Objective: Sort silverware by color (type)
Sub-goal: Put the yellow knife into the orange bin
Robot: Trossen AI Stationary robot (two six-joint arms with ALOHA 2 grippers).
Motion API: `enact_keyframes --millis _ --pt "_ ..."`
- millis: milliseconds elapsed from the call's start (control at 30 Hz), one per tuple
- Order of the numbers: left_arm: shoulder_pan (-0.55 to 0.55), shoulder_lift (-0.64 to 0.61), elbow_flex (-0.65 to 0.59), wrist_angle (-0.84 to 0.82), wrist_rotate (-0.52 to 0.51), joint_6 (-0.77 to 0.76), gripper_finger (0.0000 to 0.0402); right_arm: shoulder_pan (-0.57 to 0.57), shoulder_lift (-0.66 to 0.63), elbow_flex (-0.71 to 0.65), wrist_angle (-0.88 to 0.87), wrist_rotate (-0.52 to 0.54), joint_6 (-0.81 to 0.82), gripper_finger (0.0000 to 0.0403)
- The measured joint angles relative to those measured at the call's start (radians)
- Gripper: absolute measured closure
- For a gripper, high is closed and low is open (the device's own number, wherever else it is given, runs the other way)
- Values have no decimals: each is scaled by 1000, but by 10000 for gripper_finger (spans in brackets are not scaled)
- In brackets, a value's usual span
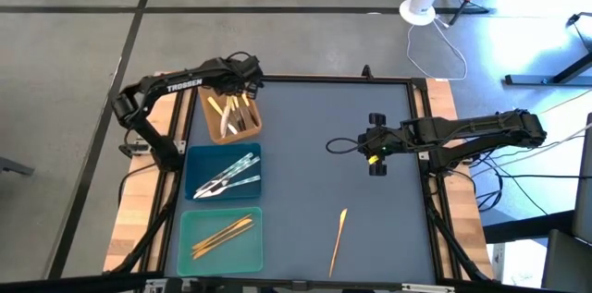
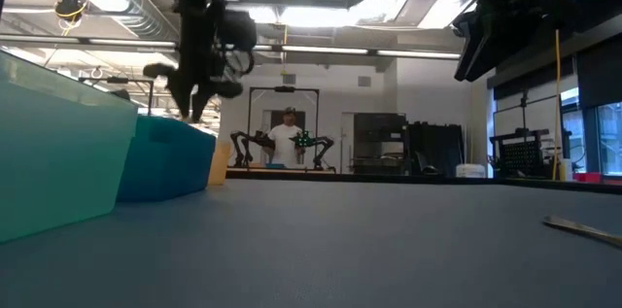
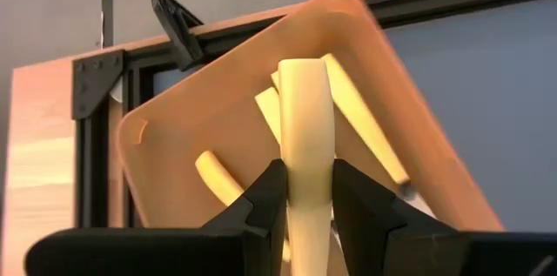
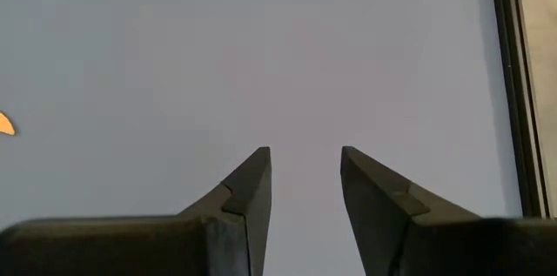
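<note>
Holding a yellow-handled utensil [image 3: 305, 137] over the brown tray [image 1: 214, 125], left gripper [image 3: 305, 191].

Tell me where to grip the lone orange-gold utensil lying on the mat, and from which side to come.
Grip the orange-gold utensil near mid-length, coming straight down from above with the jaws across its narrow width. It lies flat and alone on the bare mat, long axis running roughly toward and away from the table's front edge, so nothing crowds it. The open right gripper is nearest; the left gripper holds a yellow handle.
</note>
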Motion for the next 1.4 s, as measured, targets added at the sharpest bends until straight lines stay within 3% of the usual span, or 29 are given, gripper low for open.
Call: enact_keyframes --millis 333,733,1400 --pt "80 0 -148 183 31 105 329 0 0 0 0 0 0 276" --pt "113 0 -228 200 33 102 314 0 0 0 0 0 0 276" --pt "113 0 -248 259 32 106 311 0 0 0 53 -15 0 276"
